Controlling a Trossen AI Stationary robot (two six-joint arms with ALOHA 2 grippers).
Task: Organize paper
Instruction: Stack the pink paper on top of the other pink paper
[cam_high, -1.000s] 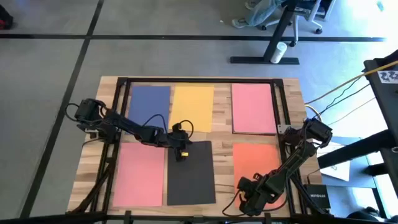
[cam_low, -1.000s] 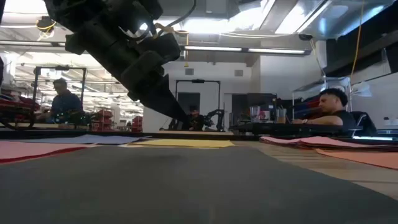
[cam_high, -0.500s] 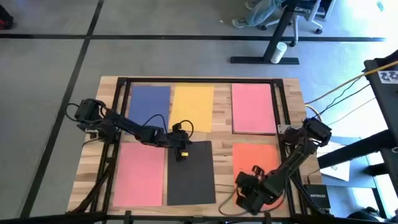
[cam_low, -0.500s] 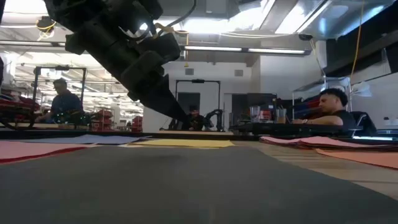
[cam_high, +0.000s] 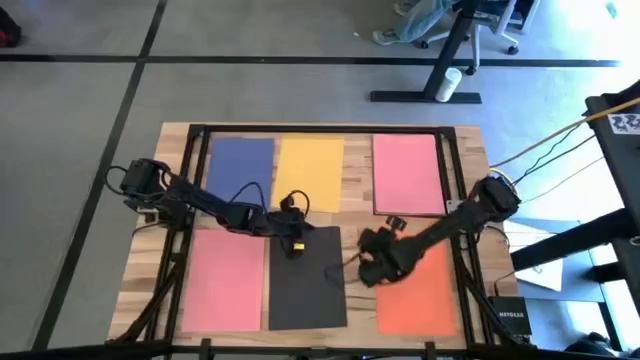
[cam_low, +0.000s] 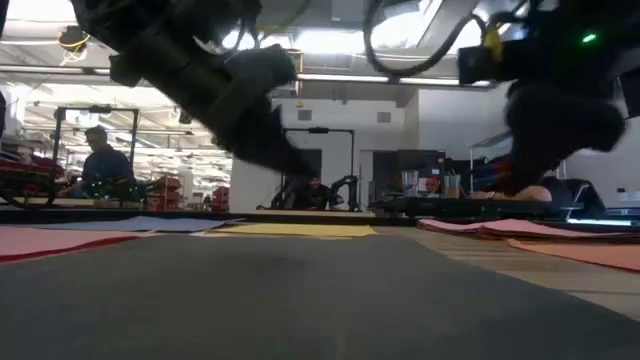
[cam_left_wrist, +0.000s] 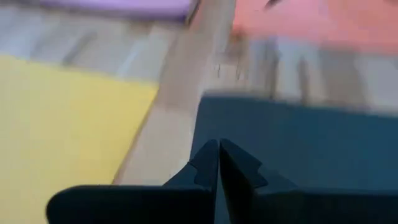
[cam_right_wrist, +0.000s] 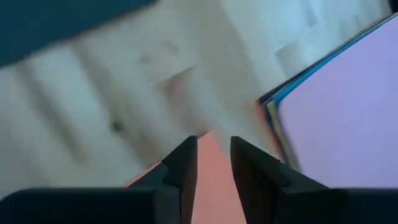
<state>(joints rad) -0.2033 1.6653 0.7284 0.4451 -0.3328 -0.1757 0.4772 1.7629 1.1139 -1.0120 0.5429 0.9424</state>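
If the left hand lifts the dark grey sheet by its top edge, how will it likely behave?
The dark grey sheet lies thin and flat on the table, so it would probably droop rather than stay stiff. It looks light and matte, likely to slide if pushed. The left hand, fingers together, sits at its top edge; a flat edge may be hard to pinch.

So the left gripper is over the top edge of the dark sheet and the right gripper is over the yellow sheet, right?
Not quite. The left gripper is at the dark sheet's top edge, but the high view shows the right gripper by the orange sheet, not the yellow sheet.
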